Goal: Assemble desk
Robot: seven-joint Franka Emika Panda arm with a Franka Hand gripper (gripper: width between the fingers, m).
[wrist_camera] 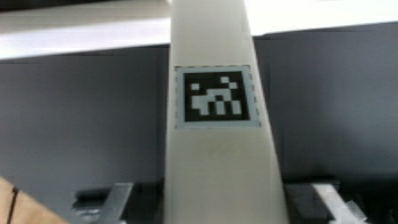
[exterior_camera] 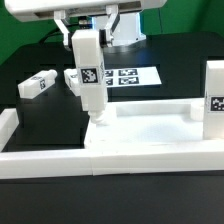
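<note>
Exterior view, left to right:

- Black bench (exterior_camera: 40, 112). A white border rail (exterior_camera: 60, 162) runs along its near edge, with a short raised end at the far left.
- Loose leg (exterior_camera: 38, 84) lies flat on the bench, tag on the side facing the camera, well apart from the desk top.
- Second loose leg (exterior_camera: 71, 77) also lies flat. It is just behind the held leg and partly hidden by it.
- Hand (exterior_camera: 86, 30) comes down from above and is clamped on the upper end of the held leg (exterior_camera: 88, 80). This leg is near upright with a slight lean, its lower end further to the exterior view's right than its top. Its tag (exterior_camera: 90, 75) faces the camera. The lower end hovers above the desk top (exterior_camera: 140, 128) at the rear left corner.
- Marker board (exterior_camera: 128, 76) lies flat on the bench behind the desk top, just right of the held leg.
- The desk top lies flat on the bench right behind the border rail, covering the middle to the right of the frame. Raised rim is visible along its back edge.
- Standing leg (exterior_camera: 213, 100) is upright at the right end of the desk top, tag facing the camera, partly cut off by the frame edge.

Wrist view: the held leg fills the centre, tag square on. Grey fingers (wrist_camera: 111, 200) sit close on both sides of it, consistent with a firm grip.
</note>
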